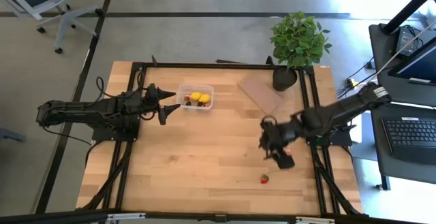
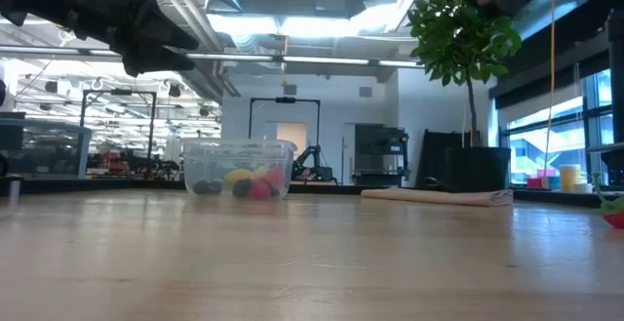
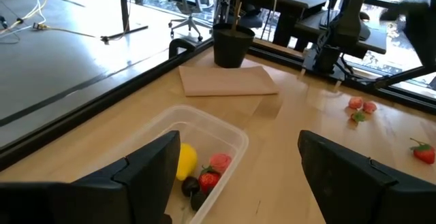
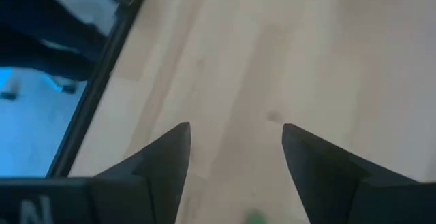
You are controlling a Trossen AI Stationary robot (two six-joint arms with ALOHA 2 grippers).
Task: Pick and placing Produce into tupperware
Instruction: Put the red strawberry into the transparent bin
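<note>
One tupperware sits on the bench, holding two yellow pieces, red and dark ones. One strawberry lies loose near the right pincer, which is partly open and empty. The left pincer, open and empty, hovers beside the tupperware.

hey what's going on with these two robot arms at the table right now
They are sorting toy produce into the clear tupperware, which already holds yellow, red and dark pieces. The left gripper waits open beside it. The right gripper, open and empty, hovers near a strawberry lying loose near the table's front edge.
</note>
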